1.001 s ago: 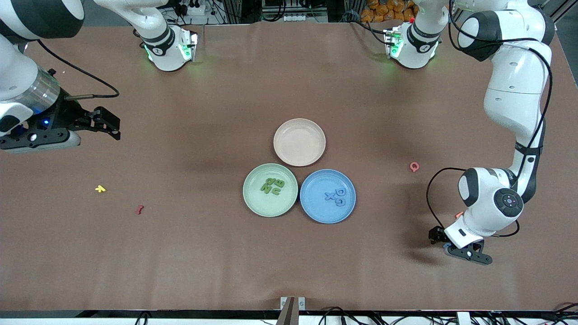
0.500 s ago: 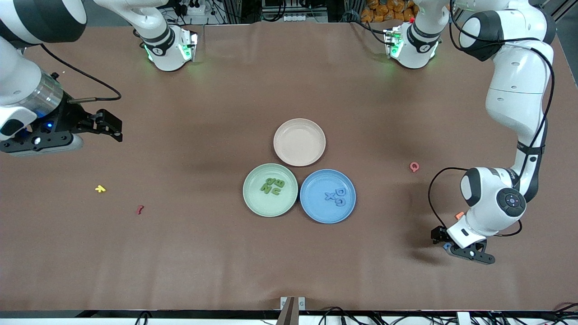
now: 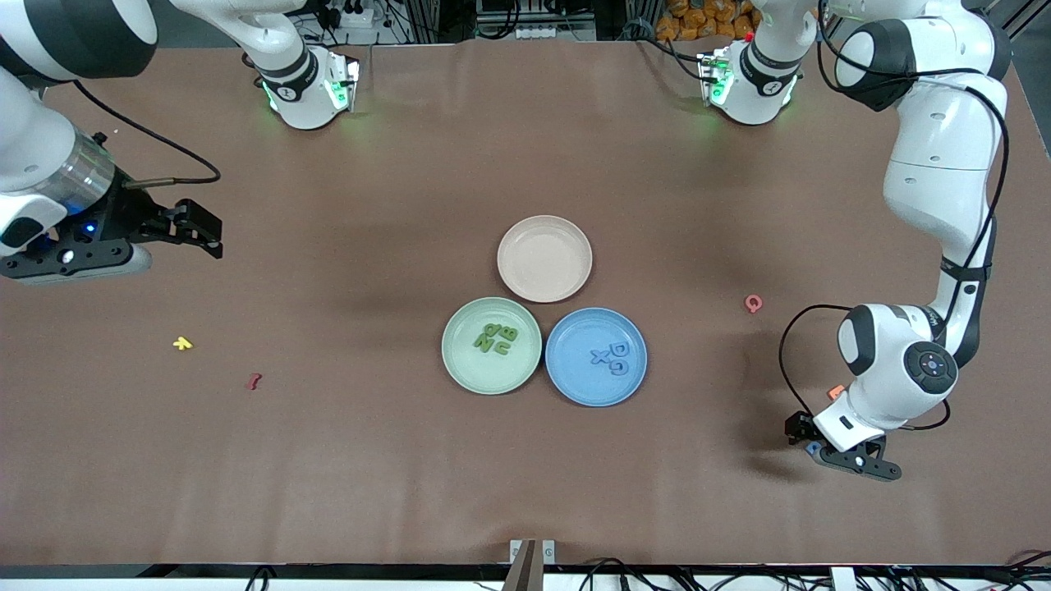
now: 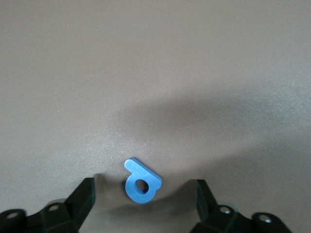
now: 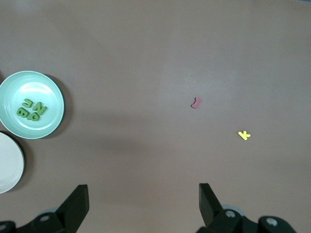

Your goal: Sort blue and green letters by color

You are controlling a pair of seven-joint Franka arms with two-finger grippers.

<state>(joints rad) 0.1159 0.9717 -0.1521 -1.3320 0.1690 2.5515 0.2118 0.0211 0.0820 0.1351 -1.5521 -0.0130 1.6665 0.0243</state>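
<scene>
Table: brown cloth point(image 3: 328, 460), my workspace.
Plates: green plate point(image 3: 456, 365) has four green letters point(image 3: 496, 337); blue plate point(image 3: 575, 382) three blue letters point(image 3: 612, 356).
Right gripper point(image 3: 190, 226): waiting, fingers apart, up at its own end.
Left gripper point(image 3: 829, 454): I see fingers apart, low over the cloth.
Blue P point(image 4: 141, 181): flat between those fingers, stem angled away.

High front view; wrist cameras face tabletop point(image 3: 394, 460).

Beige plate point(image 3: 544, 258), pink Q point(image 3: 753, 304), yellow letter point(image 3: 182, 343), red letter point(image 3: 254, 381).
</scene>
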